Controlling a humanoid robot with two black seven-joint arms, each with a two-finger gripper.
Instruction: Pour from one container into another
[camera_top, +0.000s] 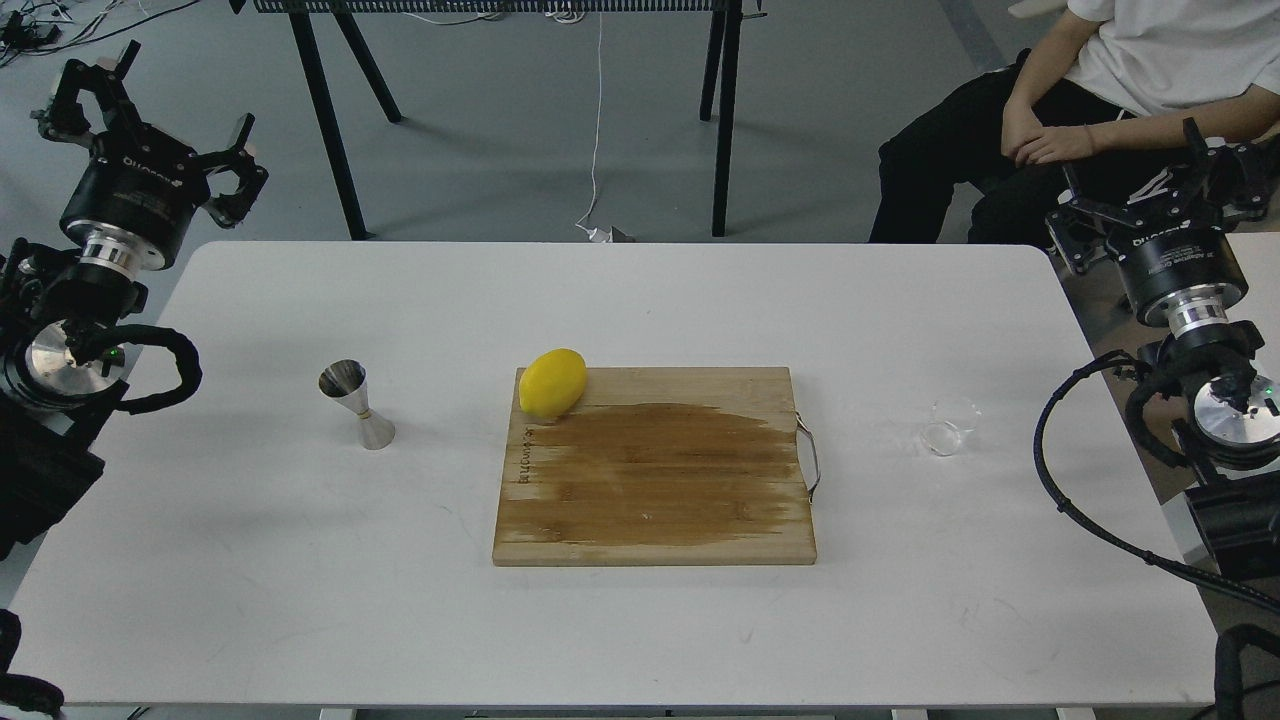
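Observation:
The steel jigger stands upright on the white table, left of the cutting board. On the right side of the table stands the clear glass cup, upright and apparently empty. My left gripper is raised off the table's far-left corner, open and empty, well away from the jigger. Beyond the table's right edge my right gripper is also open and empty, up and to the right of the cup.
A wooden cutting board with a wet patch and a metal handle lies mid-table, with a yellow lemon on its far-left corner. A seated person is at the far right. Black frame legs stand behind the table.

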